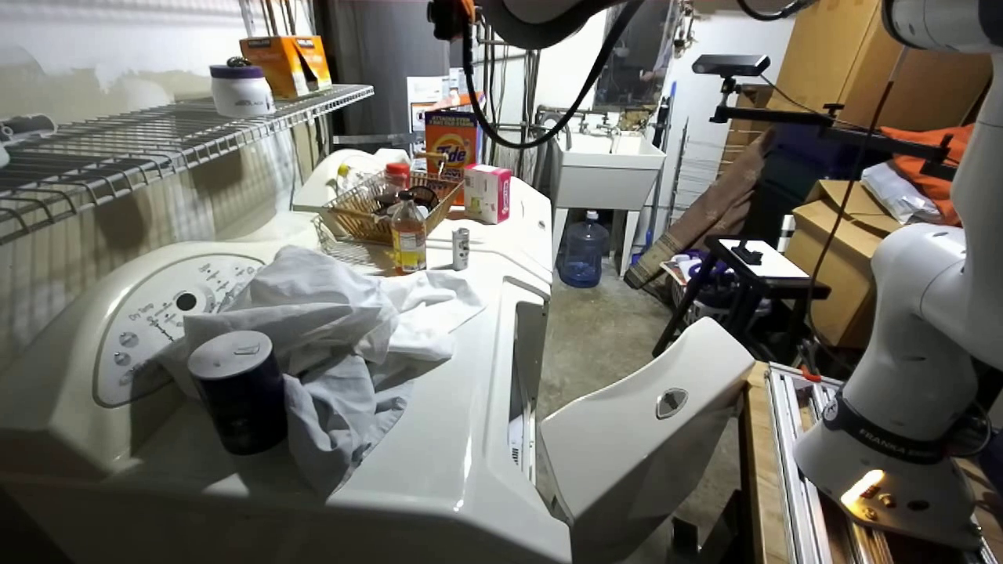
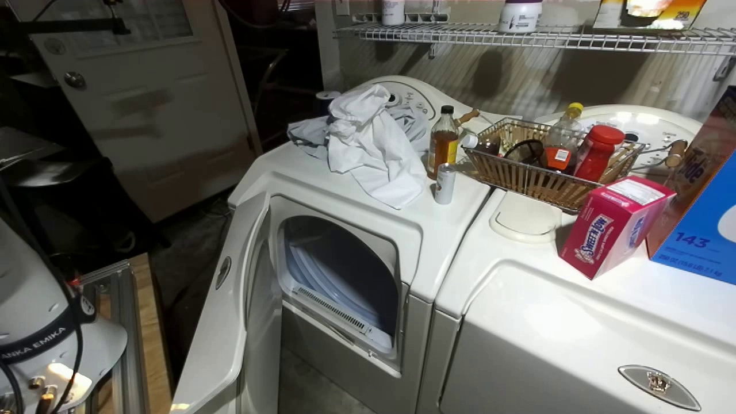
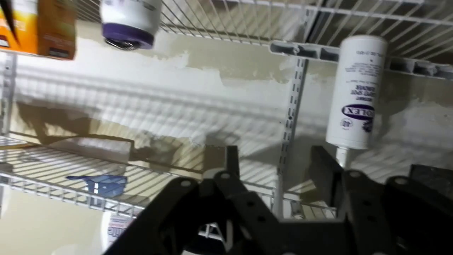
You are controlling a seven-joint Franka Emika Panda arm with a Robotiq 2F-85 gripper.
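1. Your end effector [image 3: 274,156]: jaws well apart, nothing between them in the wrist view.
2. Nearest-looking thing: white bottle [image 3: 357,88] on the wire shelf [image 1: 149,145] over the dryer [image 1: 454,407], outside your jaw gap; depth unclear. It stands on its base; print reads upside down, so your wrist camera is probably inverted.
3. Cloth [image 2: 374,144] heaped loose on the dryer's top; likely just its own weight keeping it there.
4. Basket [image 2: 517,175], mostly past the dryer's edge, probably keeps loose items together.
5. Only the wrist view gives you the jaws and readable bottle print; no cloth there.
6. In an exterior view you get the dryer's opening [image 2: 345,264], door [image 2: 213,333] swung out.
7. In an exterior view, canister [image 1: 241,395] shows nearly whole on the dryer.
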